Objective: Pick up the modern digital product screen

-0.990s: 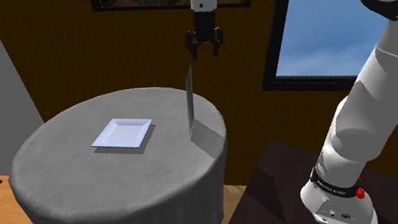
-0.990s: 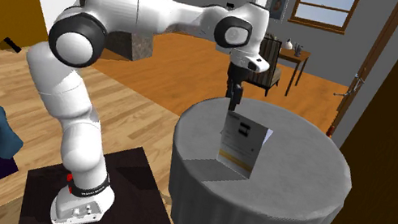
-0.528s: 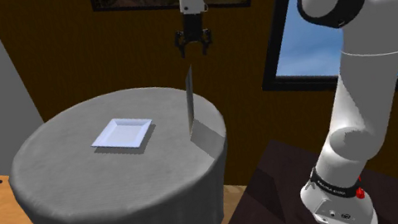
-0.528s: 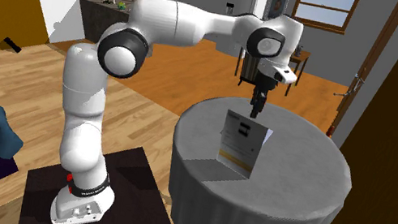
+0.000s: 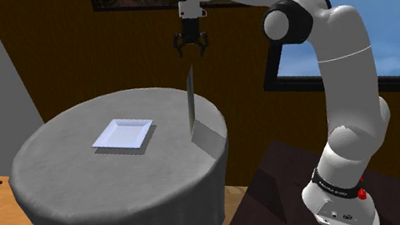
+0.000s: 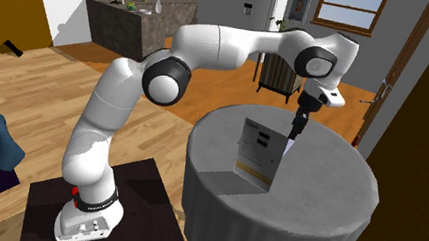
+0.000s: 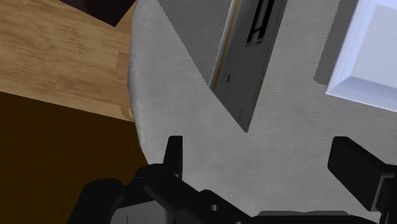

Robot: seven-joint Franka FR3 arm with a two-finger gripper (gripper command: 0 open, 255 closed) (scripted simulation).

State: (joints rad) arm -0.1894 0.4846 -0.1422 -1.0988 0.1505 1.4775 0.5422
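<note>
Above upright screen [image 5: 192, 104] on table [image 5: 72, 164]: arm [image 5: 348, 64] arched over, jaws pointing down, spread wide.

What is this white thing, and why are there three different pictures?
It is a robot arm, white with dark joints, standing on a dark box beside a round grey table. At its end is a black two-finger gripper, its hand. One picture looks over the table from beside the box, one from elsewhere in the room, and one from a camera on the hand, looking past its fingers. On the table a thin flat screen stands on edge near the rim, and a white square plate lies flat nearby. The gripper hovers above the screen, fingers apart, holding nothing.
</note>
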